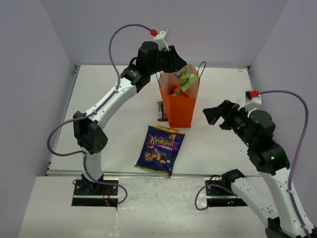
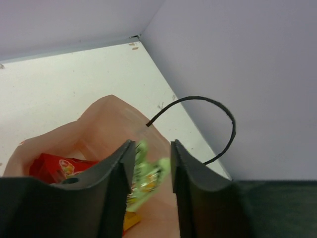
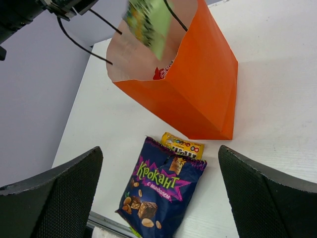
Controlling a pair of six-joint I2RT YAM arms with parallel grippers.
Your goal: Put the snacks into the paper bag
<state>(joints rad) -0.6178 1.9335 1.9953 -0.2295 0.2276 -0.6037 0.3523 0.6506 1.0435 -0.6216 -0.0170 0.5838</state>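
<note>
The orange paper bag (image 1: 179, 108) stands upright at mid-table. My left gripper (image 1: 177, 61) hovers over its mouth, jaws open. The mid-sized green-yellow wrapper (image 1: 186, 77) is blurred, loose at the bag's mouth below the fingers; it also shows in the left wrist view (image 2: 146, 173) and the right wrist view (image 3: 147, 21). A red bag (image 2: 55, 166) lies inside. The dark purple nut bag (image 1: 160, 149) lies flat in front of the paper bag, the small yellow pack (image 1: 167, 130) at its top edge. A brown bar (image 1: 160, 111) lies left of the paper bag. My right gripper (image 1: 210, 115) is open and empty, right of the paper bag.
The bag's black cord handles (image 2: 218, 106) arch above its rim. Purple walls close in the table at the back and both sides. The table's front edge (image 1: 148, 173) runs just below the purple nut bag.
</note>
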